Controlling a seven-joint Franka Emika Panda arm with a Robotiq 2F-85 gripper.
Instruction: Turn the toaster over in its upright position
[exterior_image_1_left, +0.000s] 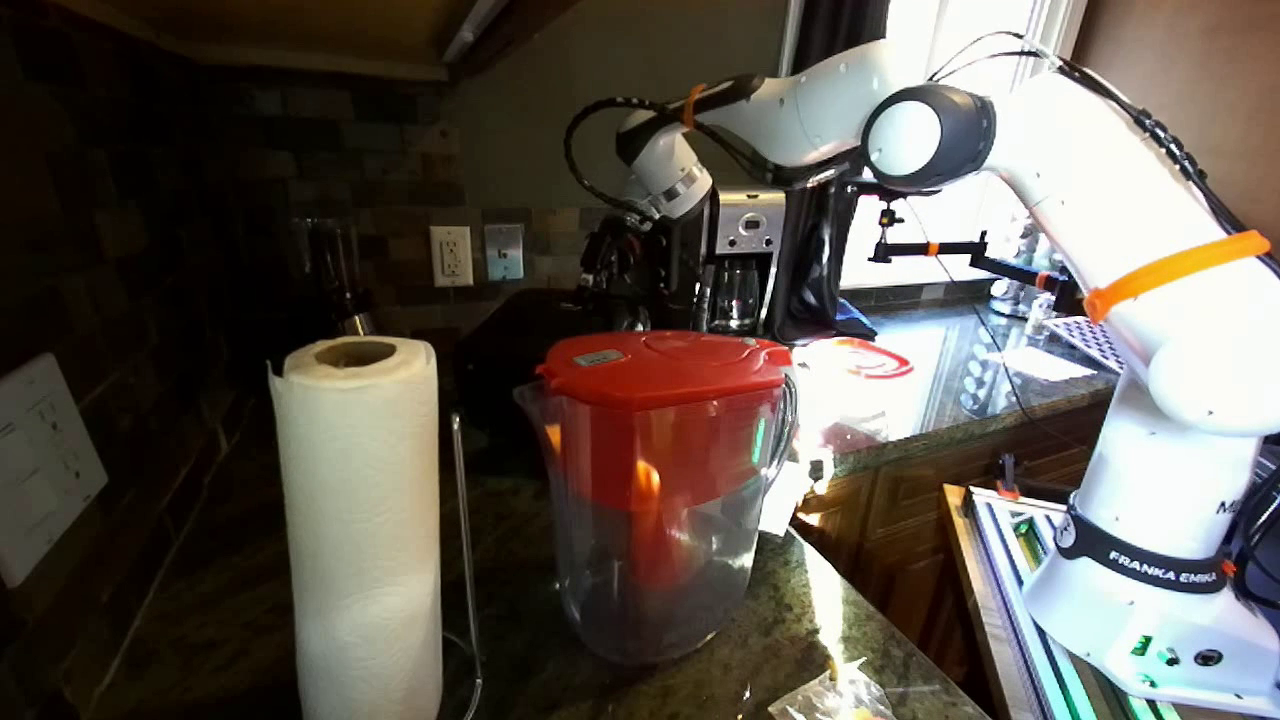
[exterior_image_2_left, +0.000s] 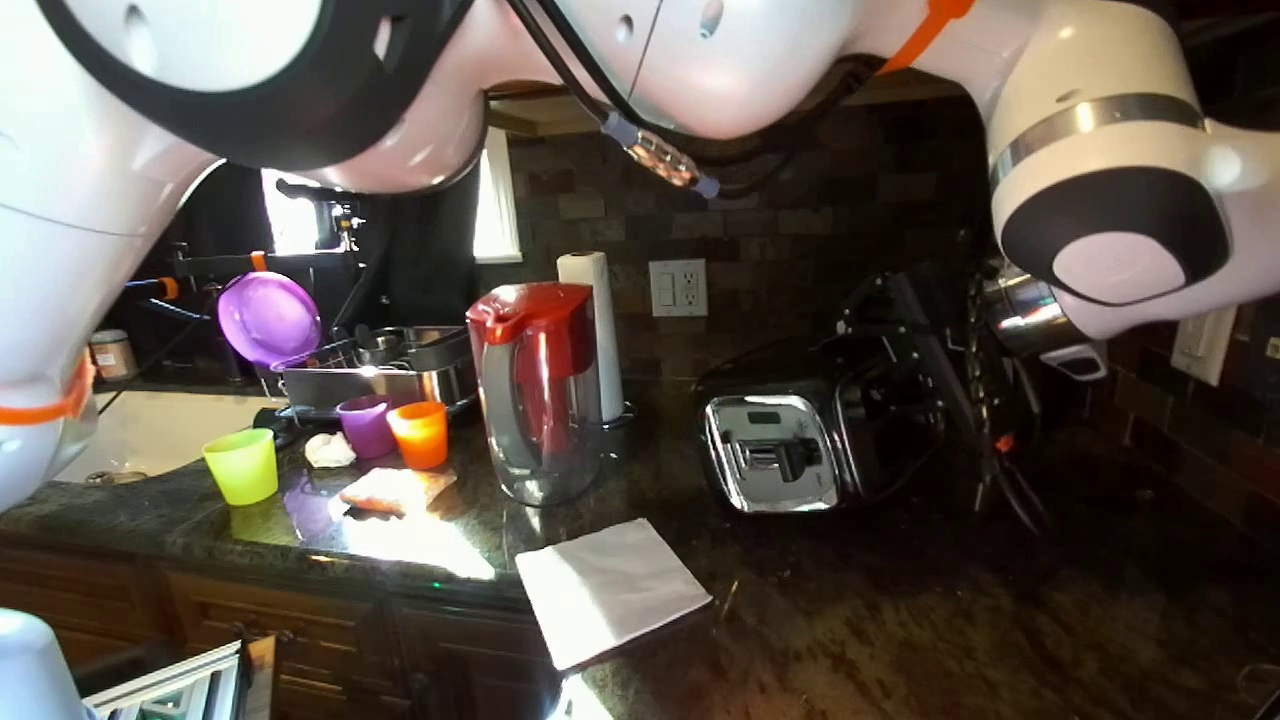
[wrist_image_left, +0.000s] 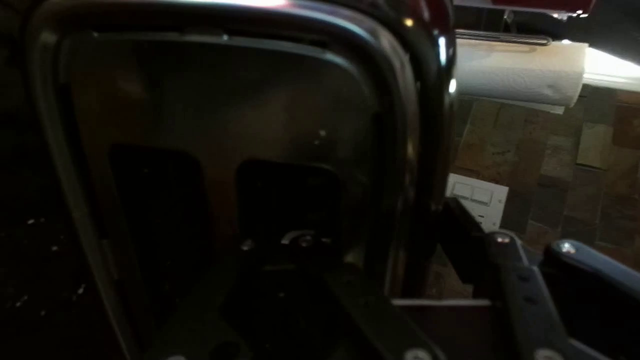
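In an exterior view 1 toaster (exterior_image_2_left: 820, 430) lies on its side, 1 pitcher (exterior_image_2_left: 535, 405) standing between it and 3 cups (exterior_image_2_left: 360, 432) at 9 o'clock, 1 roll (exterior_image_2_left: 607, 340) at 10, 1 sheet (exterior_image_2_left: 612, 590) at 8; in the wrist view, gripper (wrist_image_left: 375, 245) jaws spread across the toaster's 4 o'clock edge.

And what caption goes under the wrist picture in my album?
The gripper up close to the dark slots of the tipped-over toaster, with paper towels and light switches beyond.
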